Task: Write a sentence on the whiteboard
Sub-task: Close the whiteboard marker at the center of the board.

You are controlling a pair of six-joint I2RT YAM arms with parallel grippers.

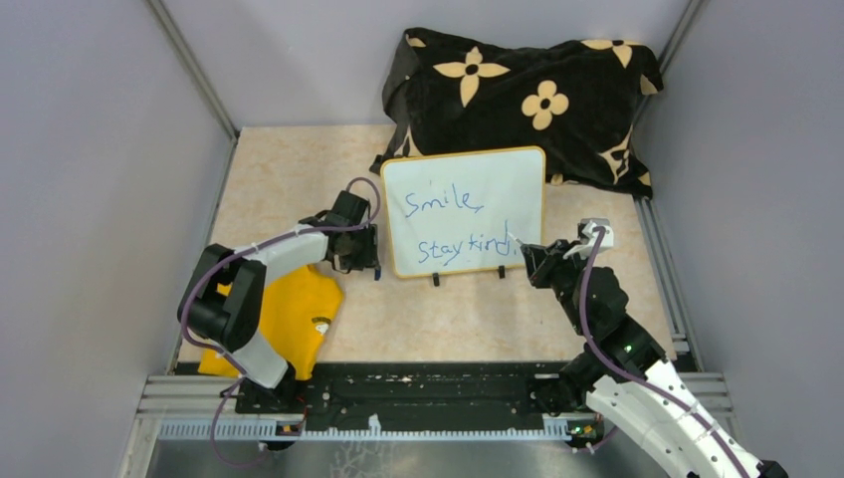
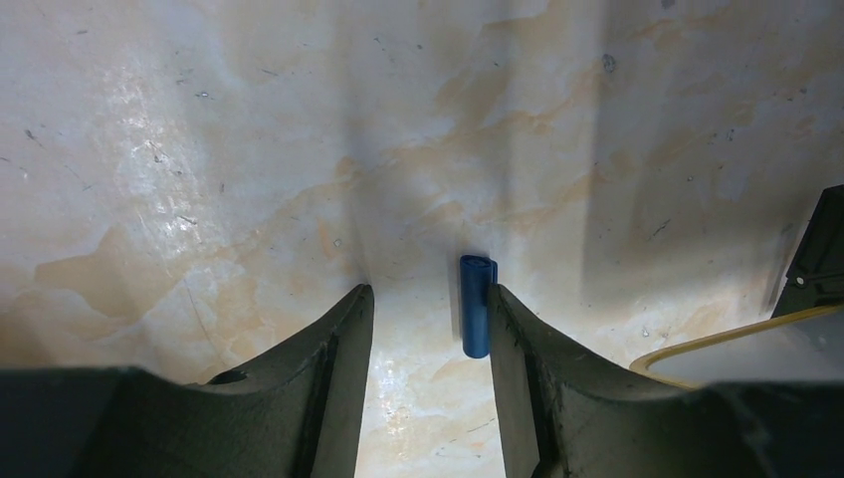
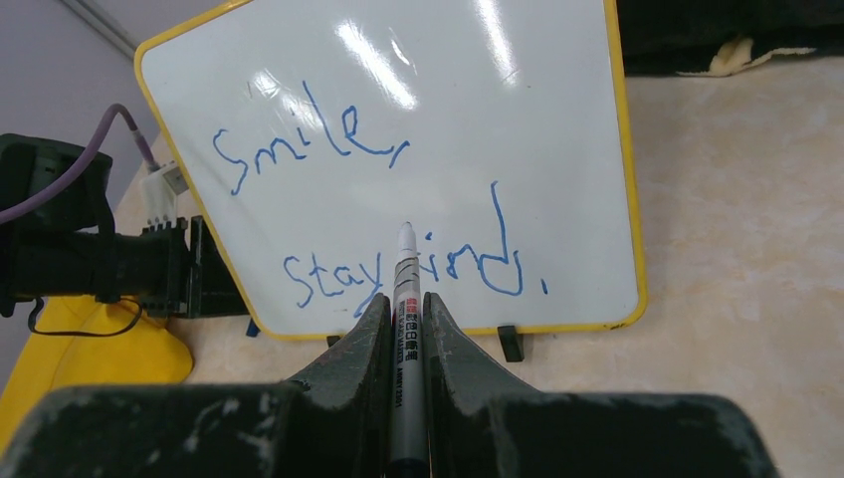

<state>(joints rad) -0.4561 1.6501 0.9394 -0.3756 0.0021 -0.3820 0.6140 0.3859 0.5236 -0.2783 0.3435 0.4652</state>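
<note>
Quick status from my end. The whiteboard [image 1: 498, 184] is standing on its two little black feet toward the back of the counter [image 1: 289, 169]. It's tipped back against the black flowered cloth [image 1: 527, 95], which I reckon is only there as a prop so the face tilts up at the arms. It reads "Smile, stay kind." in blue, full stop included, so to me the writing part looks done.

My right hand [image 3: 405, 311] is clamped tight on the marker [image 3: 406, 259]. The barrel runs straight down between the fingers with the tip out front, aimed at the lower line. From the wrist view I can't tell whether the tip touches the board or sits just off it.

My left hand [image 2: 429, 291] is low over the counter, just beside the board's left edge, fingers partway apart and gripping nothing. The blue cap [image 2: 477, 304] sits on the counter between them, looking right up against one finger. My guess is that's why it's parked there: grab the cap so the marker can get capped. There's a yellow cloth [image 1: 294, 309] under that arm too, probably the wiper.
</note>
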